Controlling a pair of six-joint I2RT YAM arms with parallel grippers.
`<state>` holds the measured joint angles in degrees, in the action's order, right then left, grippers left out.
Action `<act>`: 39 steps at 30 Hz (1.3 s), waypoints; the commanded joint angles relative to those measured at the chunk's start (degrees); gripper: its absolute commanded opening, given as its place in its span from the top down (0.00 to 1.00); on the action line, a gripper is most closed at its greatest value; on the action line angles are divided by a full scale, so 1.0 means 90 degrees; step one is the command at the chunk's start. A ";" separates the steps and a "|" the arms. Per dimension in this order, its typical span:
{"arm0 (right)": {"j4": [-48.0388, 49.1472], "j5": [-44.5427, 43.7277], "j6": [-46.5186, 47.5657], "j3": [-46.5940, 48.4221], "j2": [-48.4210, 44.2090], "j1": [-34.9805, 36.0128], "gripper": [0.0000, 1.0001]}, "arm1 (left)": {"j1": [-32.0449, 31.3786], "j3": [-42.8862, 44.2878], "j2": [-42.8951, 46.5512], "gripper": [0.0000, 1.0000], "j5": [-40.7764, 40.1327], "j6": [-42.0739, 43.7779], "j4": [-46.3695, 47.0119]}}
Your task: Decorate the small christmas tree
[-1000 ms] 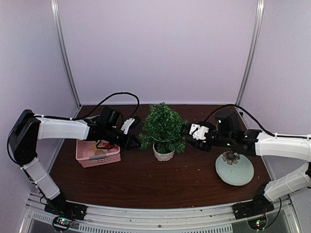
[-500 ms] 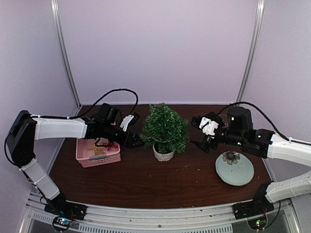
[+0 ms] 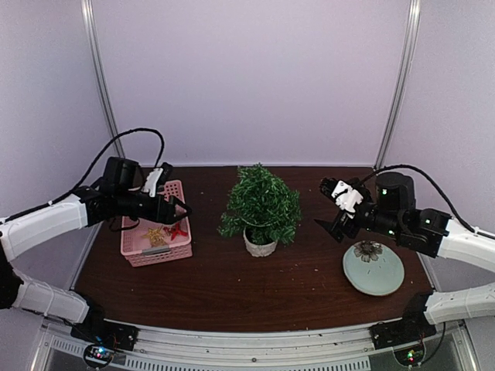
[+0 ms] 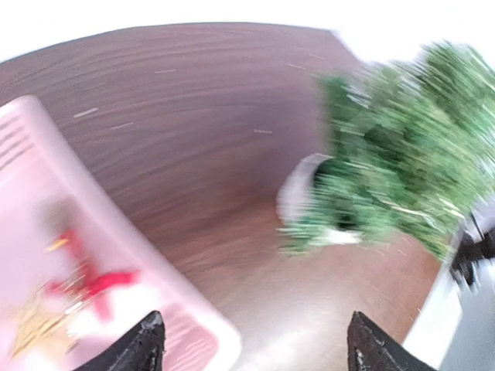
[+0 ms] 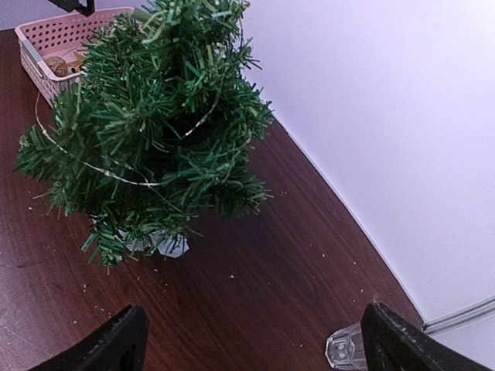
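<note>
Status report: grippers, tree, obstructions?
Left gripper open over pink plastic basket. Right gripper open, empty. Small bushy green tree upright, thin wire draped. No obstruction.

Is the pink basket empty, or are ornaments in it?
Not empty. The pink basket holds a gold star-shaped ornament and a red ornament, seen in the top and left wrist views.

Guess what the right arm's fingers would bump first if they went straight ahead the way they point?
Probably the small christmas tree: the right fingers point at its foliage with nothing between, though depth is unclear.
</note>
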<state>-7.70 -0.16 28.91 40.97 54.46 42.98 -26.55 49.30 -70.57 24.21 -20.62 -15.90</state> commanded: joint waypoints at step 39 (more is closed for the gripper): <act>-0.0913 -0.0177 -0.1986 0.1293 0.0771 -0.0421 0.00 | 0.1201 0.0638 -0.1727 0.29 -0.1374 -0.1471 -0.3120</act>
<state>-15.73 -2.00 12.82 51.51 61.95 39.70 -15.49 56.16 -86.00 9.32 -36.47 -44.21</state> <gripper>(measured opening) 0.995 0.700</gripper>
